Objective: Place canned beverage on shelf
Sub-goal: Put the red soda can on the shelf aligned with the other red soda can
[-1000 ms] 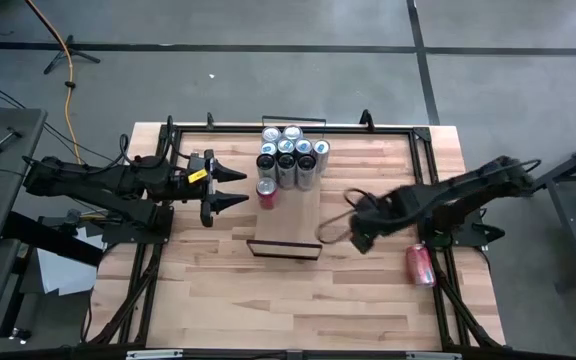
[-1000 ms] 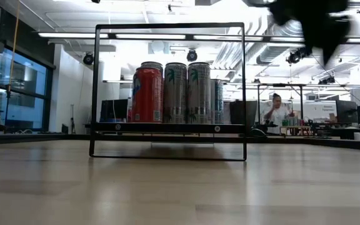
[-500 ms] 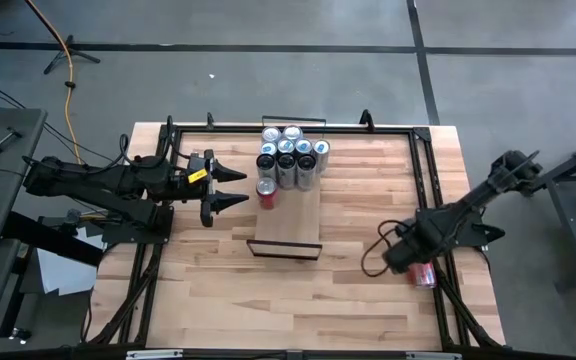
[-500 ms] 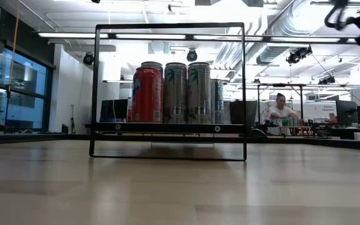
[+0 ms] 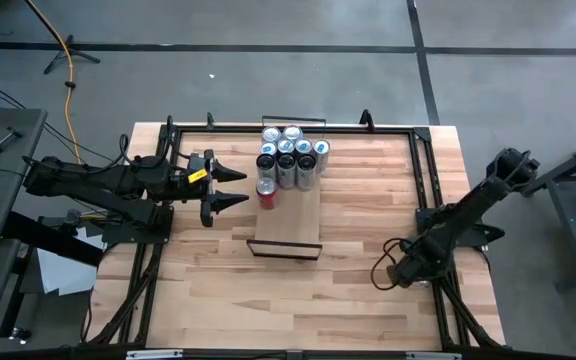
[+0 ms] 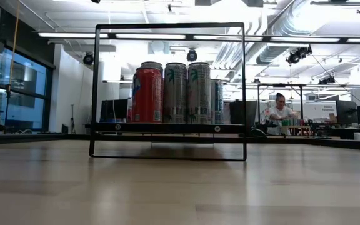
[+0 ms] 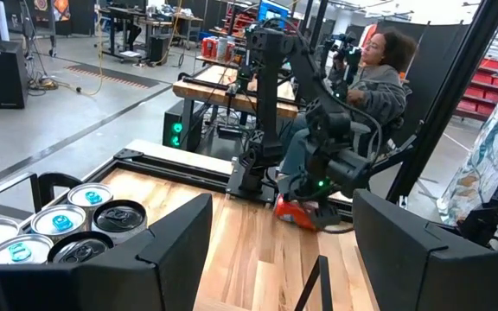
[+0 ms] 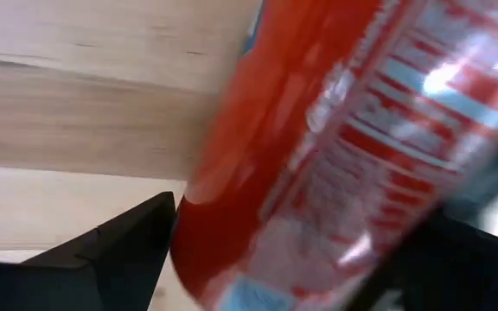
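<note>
Cans (image 5: 290, 152) stand clustered at the far end of the shelf (image 5: 286, 222) — silver-topped ones packed together, with 1 red can (image 5: 266, 191) upright at the near left edge of the group; the low view shows that red can (image 6: 147, 94) beside tall pale cans with a palm print, all raised on the plank inside its thin black metal frame (image 6: 168, 26). Left of the shelf, the left gripper (image 5: 230, 187) hovers above the table with its 2 fingers spread, pointing toward the cans and touching none. On the right side, near the table's edge rail, the right gripper (image 5: 409, 272) is down at the wood over a fallen red canned beverage (image 8: 335, 155), which lies on its side between the dark fingers (image 8: 111, 250) and fills most of the right wrist view; whether the fingers actually press on it I cannot tell. The left wrist view shows the same can (image 7: 299, 212) on the boards under the right arm. The tabletop (image 5: 218, 290) is pale butcher block bordered by black rails. Beyond it — a bright workshop with ceiling ducts, benches, and a seated person (image 6: 280, 110) in the distance.
</note>
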